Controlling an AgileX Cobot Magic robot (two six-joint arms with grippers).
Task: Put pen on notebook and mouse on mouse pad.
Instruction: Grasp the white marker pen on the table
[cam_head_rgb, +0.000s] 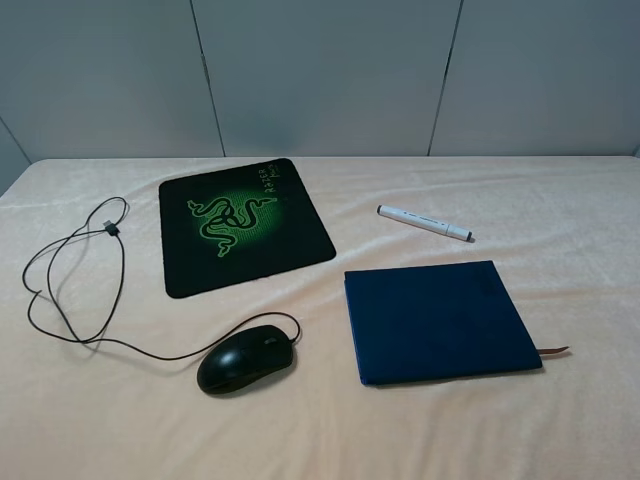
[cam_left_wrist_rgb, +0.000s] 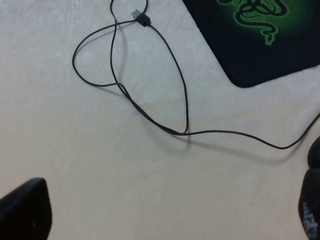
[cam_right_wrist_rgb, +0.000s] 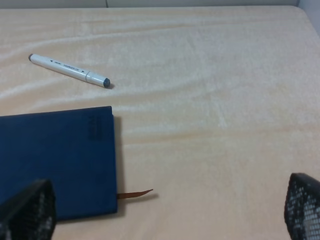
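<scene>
The black mouse (cam_head_rgb: 245, 358) lies on the cloth near the front, just in front of the mouse pad (cam_head_rgb: 243, 225), which bears nothing. Its thin cable (cam_head_rgb: 75, 290) loops off to the left. The white pen (cam_head_rgb: 425, 223) lies on the cloth behind the navy notebook (cam_head_rgb: 438, 318), apart from it. Neither gripper shows in the exterior high view. My left gripper (cam_left_wrist_rgb: 170, 215) is open above the cable (cam_left_wrist_rgb: 185, 115), with a corner of the mouse pad (cam_left_wrist_rgb: 260, 35) in sight. My right gripper (cam_right_wrist_rgb: 165, 210) is open over the notebook (cam_right_wrist_rgb: 55, 160) edge, the pen (cam_right_wrist_rgb: 67, 70) beyond it.
A cream cloth covers the table (cam_head_rgb: 560, 200). The cable ends in a USB plug (cam_left_wrist_rgb: 141, 17) at the far left. A brown ribbon (cam_right_wrist_rgb: 135, 194) sticks out of the notebook's corner. Grey wall panels (cam_head_rgb: 320, 70) stand behind the table.
</scene>
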